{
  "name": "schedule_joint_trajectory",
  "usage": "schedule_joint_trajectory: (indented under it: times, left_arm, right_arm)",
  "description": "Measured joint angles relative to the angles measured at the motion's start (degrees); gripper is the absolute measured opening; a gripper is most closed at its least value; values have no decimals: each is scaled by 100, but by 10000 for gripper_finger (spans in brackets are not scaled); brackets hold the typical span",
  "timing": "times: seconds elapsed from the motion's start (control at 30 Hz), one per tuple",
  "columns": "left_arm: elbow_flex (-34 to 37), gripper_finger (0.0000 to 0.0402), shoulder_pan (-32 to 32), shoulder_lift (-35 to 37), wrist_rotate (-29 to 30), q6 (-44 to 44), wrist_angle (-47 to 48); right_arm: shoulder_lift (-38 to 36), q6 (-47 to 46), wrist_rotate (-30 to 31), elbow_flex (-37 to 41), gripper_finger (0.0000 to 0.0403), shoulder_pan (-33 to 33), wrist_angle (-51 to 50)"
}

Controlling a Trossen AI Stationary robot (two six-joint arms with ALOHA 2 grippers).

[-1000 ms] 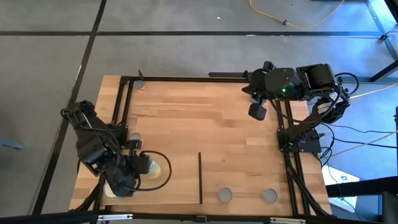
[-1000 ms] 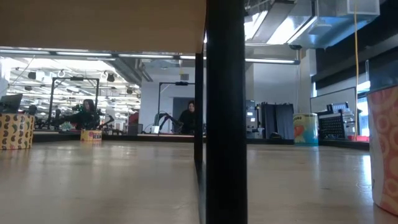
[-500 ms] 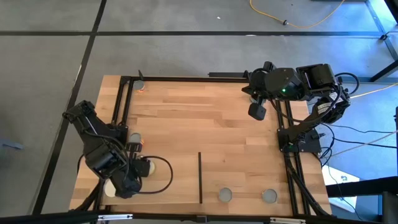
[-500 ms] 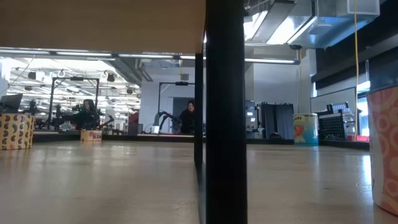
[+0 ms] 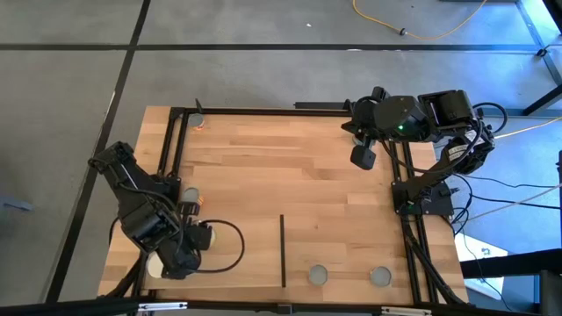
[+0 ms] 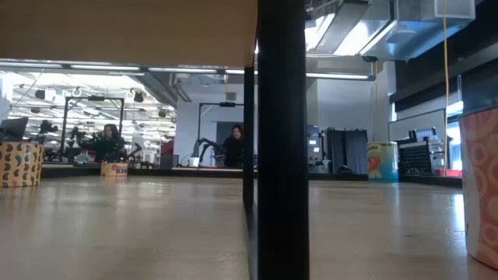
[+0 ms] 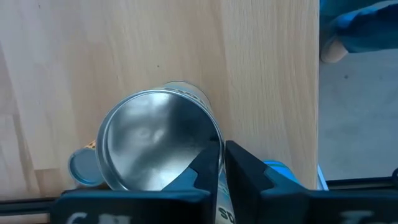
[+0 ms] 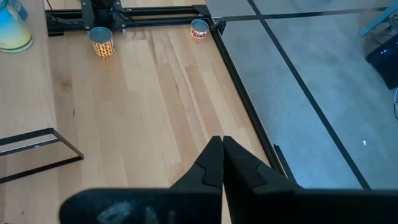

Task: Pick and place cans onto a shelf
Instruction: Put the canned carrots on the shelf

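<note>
A can (image 7: 155, 149) with a shiny grey metal top is caught in my left gripper (image 7: 222, 163) over the table's near left part; in the high view my left gripper (image 5: 195, 239) hides nearly all of it. It is left of the thin black strip (image 5: 283, 250) that edges the shelf (image 5: 255, 254). Two grey-topped cans (image 5: 317, 275) (image 5: 379, 276) stand right of the strip at the near edge. My right gripper (image 5: 364, 158) hangs shut and empty over the far right. My left gripper pinches the can's rim (image 7: 214, 146) on one side. One finger (image 7: 205, 171) lies over the metal top inside the rim, and the other finger (image 7: 245, 168) lies outside against the label. The fingers come from above, pointing steeply down. The can is upright, and its own body hides its base.
Black frame rails (image 5: 171, 149) run along the left, far and right sides. One can (image 5: 189, 195) stands by the left rail and another (image 5: 198, 123) in the far left corner. A black cable (image 5: 230, 250) loops beside my left gripper. People show in the room beyond (image 6: 233, 144).
My left gripper has sunk with the can and tipped to point more steeply down. The can showed its cream side beside the fingers a second ago. It now stands more upright, hidden beneath the gripper. Over the last half second nothing has shifted.
</note>
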State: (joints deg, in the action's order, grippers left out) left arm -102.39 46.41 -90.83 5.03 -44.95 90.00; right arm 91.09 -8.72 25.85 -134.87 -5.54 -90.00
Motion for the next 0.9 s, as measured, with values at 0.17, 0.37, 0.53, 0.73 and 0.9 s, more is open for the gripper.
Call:
schedule_joint_trajectory:
  times: [0.17, 0.37, 0.53, 0.73, 0.9]
  left_arm:
    - [0, 38, 0, 0, -4, 4, 0]
    - [0, 36, 0, 0, -26, 33, 0]
    - [0, 36, 0, 0, -4, 51, 0]
    - [0, 36, 0, 0, -4, 55, 0]
    - [0, 36, 0, 0, -2, 199, 1]
  right_arm:
    - [2, 5, 1, 0, 3, 0, 0]
    - [4, 14, 1, 0, 3, 0, 0]
    - [4, -4, -1, 0, 3, 0, 0]
    - [4, -2, 1, 0, 3, 0, 0]
    - [4, -4, 1, 0, 3, 0, 0]
